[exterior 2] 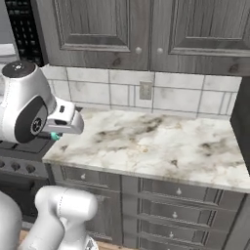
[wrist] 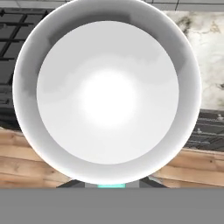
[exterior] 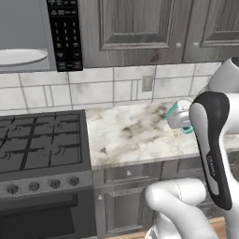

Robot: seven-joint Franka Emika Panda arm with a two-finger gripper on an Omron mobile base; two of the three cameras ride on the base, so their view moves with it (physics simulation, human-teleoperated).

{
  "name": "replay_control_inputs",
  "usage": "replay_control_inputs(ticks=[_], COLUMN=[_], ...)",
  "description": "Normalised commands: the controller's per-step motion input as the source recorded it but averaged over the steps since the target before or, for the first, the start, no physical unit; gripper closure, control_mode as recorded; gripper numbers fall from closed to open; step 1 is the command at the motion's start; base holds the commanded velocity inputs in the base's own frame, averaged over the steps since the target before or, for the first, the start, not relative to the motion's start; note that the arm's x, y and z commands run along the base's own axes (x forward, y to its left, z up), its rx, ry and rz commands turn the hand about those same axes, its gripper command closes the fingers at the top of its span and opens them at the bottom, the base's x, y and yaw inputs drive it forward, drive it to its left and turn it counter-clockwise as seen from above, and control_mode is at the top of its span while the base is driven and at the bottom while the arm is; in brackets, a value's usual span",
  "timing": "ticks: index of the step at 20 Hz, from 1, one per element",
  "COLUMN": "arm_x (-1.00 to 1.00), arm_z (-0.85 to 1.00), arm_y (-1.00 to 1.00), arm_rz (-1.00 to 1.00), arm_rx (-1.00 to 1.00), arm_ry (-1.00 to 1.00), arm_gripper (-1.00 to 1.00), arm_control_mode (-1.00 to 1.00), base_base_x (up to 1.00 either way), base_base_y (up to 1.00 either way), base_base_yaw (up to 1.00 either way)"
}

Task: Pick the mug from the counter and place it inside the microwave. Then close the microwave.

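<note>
The gripper (wrist: 111, 185) is clamped on the one mug (wrist: 107, 92), held tilted in the air above the counter (exterior: 135, 135), its white inside facing the hand camera. One microwave (exterior: 28, 42) hangs open up left, its single turntable plate (exterior: 21, 57) bare, above one stove (exterior: 39, 144).

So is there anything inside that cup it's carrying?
Empty. The hand view looks straight into the mug: plain white walls and a bare white bottom, no liquid or object. The gripper is shut on its handle.

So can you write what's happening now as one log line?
stage: carrying | mug: held in shut jaws, lifted off counter | microwave: open, turntable bare | next: move mug to microwave
</note>
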Motion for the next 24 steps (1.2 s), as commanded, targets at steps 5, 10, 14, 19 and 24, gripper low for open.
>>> replay_control_inputs(ticks=[5, 10, 14, 19, 24], arm_x=[0.00, 0.00, 0.00, 0.00, 0.00], arm_z=[0.00, 0.00, 0.00, 0.00, 0.00], arm_y=[0.00, 0.00, 0.00, 0.00, 0.00], arm_rz=[0.00, 0.00, 0.00, 0.00, 0.00], arm_rx=[0.00, 0.00, 0.00, 0.00, 0.00], arm_ry=[0.00, 0.00, 0.00, 0.00, 0.00], arm_gripper=[1.00, 1.00, 1.00, 1.00, 1.00], arm_control_mode=[1.00, 1.00, 1.00, 1.00, 1.00], base_base_x=[-0.44, -0.16, -0.03, 0.00, 0.17], base_base_y=[0.44, 0.95, 0.89, 0.67, 0.08], base_base_yaw=[0.17, 0.35, 0.39, 0.32, -0.09])
